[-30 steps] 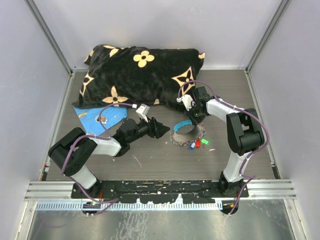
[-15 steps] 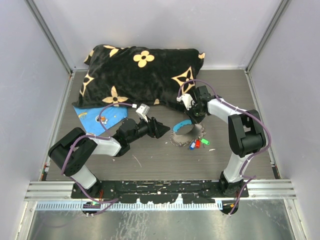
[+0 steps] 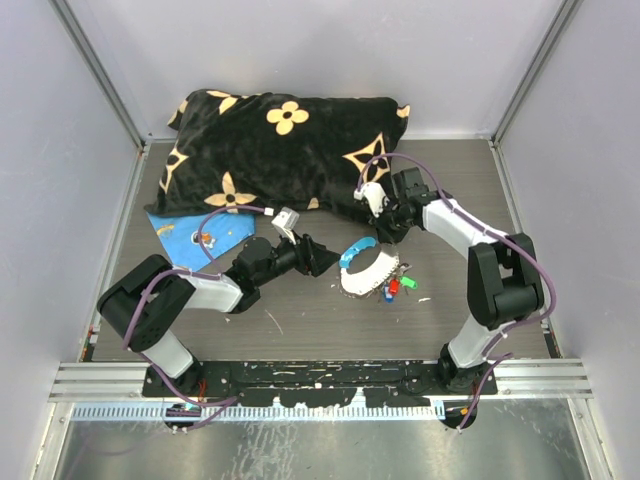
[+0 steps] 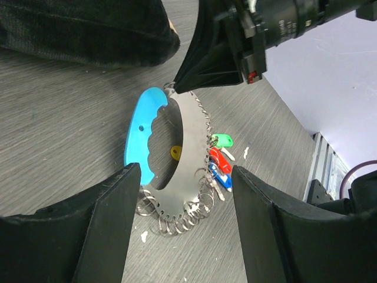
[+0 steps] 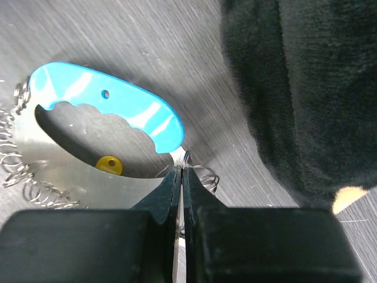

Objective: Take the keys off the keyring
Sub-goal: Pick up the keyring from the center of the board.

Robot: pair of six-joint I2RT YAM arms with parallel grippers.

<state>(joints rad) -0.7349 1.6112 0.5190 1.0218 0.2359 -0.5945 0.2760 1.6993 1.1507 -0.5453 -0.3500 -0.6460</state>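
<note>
Pinching right jaws: clamped on flat steel keyring [image 5: 112, 115], at its wire-loop tip.
Left jaws: apart.
Keys [image 4: 217, 159]: glossy, beyond left jaws; right wrist misses them.

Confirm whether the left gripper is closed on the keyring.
No: in the left wrist view the left gripper has its fingers wide apart, not clamped on the keyring; the right gripper pinches its end.

The keyring [image 4: 191, 147] is a flat grey metal crescent with a light-blue scalloped section on one side and small wire loops fringing its outer edge. It stands tilted on the table, its upper tip pinched in the right gripper [image 5: 181, 171]. The keys [image 4: 219, 160] (red, green and blue heads show, and a yellow one through the opening) cluster at its lower outer edge, on the tabletop.
</note>
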